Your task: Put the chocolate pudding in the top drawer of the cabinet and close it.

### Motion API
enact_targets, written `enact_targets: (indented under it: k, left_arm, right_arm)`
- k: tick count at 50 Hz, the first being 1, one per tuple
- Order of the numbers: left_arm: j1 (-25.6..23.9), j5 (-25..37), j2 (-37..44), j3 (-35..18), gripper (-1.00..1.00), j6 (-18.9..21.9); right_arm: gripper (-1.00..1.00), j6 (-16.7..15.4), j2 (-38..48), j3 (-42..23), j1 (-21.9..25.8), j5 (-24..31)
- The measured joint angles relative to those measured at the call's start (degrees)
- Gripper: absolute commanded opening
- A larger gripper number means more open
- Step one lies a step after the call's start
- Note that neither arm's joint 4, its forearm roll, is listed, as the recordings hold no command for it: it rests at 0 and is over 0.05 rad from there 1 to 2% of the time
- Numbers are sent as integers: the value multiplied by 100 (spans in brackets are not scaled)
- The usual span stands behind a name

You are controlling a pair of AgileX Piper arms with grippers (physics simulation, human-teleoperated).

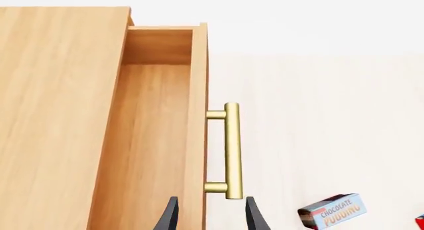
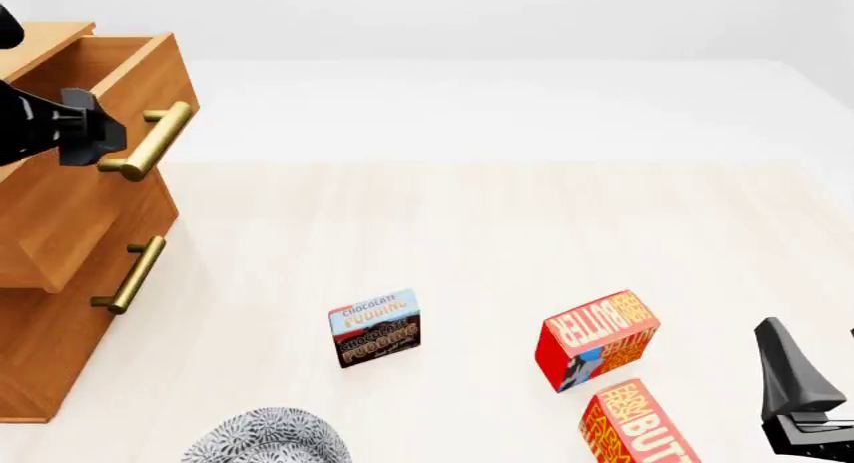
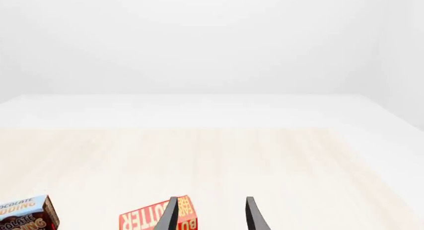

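The cabinet [image 2: 54,243] stands at the table's left, its top drawer [image 2: 127,68] pulled out and showing a bare wooden inside [image 1: 149,140]. My left gripper [image 2: 107,131] hovers open just short of the drawer's brass handle [image 2: 150,141]. In the left wrist view its fingertips [image 1: 255,215] straddle the drawer front below the handle [image 1: 232,150] without touching it. The chocolate pudding [image 2: 375,328] lies on the table near the middle, also seen as the pudding [image 1: 333,211] [image 3: 23,215]. My right gripper [image 2: 809,343] waits open at the front right, holding nothing.
Two red-orange butter boxes [image 2: 597,340] [image 2: 638,423] sit right of the pudding; one butter box [image 3: 149,217] shows behind my right gripper's fingers. A grey patterned round object [image 2: 267,438] lies at the front edge. A lower drawer handle [image 2: 130,275] juts from the cabinet.
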State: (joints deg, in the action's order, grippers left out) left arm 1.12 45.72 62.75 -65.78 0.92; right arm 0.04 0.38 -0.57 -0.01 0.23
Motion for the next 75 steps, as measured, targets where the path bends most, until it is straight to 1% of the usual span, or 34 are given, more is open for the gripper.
enact_targets:
  k: [17, 26, 33, 46, 60, 75]
  left_arm:
    - [-49, -304, 71, 415, 100, -44]
    - [-117, -438, 22, 500, 100, -35]
    - [-276, -481, -48, 564, 100, -41]
    - [-561, -516, -74, 590, 100, -383]
    - [-826, -500, -87, 589, 100, -512]
    - [-1299, -540, -73, 579, 100, -768]
  right_arm:
    - [100, 0, 0, 0, 0, 0]
    - [100, 0, 0, 0, 0, 0]
    - [100, 0, 0, 0, 0, 0]
    - [100, 0, 0, 0, 0, 0]
    - [100, 0, 0, 0, 0, 0]
    - [100, 0, 0, 0, 0, 0]
